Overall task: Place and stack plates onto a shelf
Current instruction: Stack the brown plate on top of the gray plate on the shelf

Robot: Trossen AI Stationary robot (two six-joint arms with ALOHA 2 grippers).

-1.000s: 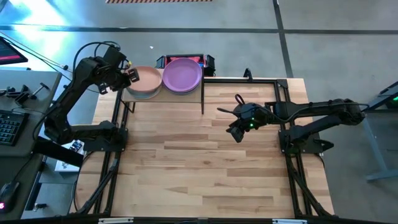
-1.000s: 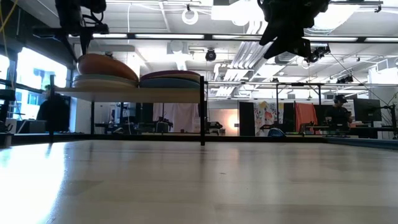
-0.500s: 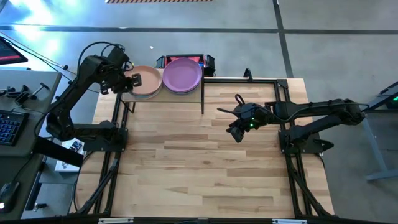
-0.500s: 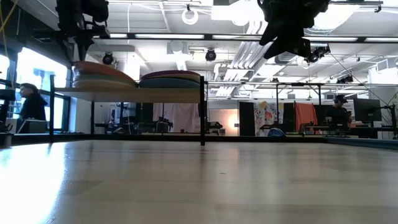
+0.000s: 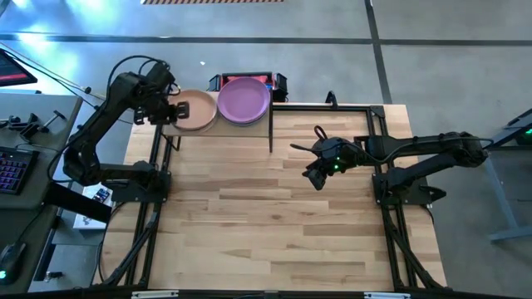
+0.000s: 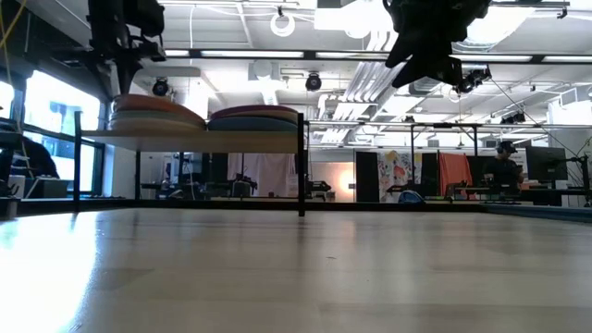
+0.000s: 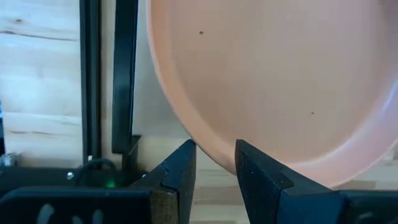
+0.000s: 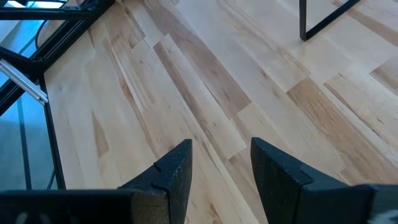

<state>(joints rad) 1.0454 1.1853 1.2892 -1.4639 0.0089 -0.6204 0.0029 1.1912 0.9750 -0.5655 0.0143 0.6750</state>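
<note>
My left gripper (image 7: 214, 163) pinches the rim of the peach plate (image 5: 197, 110), lying atop the stack on the shelf (image 6: 203, 140) beneath me. Pull away before unclamping and I drag it off. Right gripper (image 5: 313, 176) waits, fingers apart.

shelf (image 5: 218, 130) carries two plate stacks: peach-topped (image 5: 195, 110), purple-topped (image 5: 243, 100).
</note>
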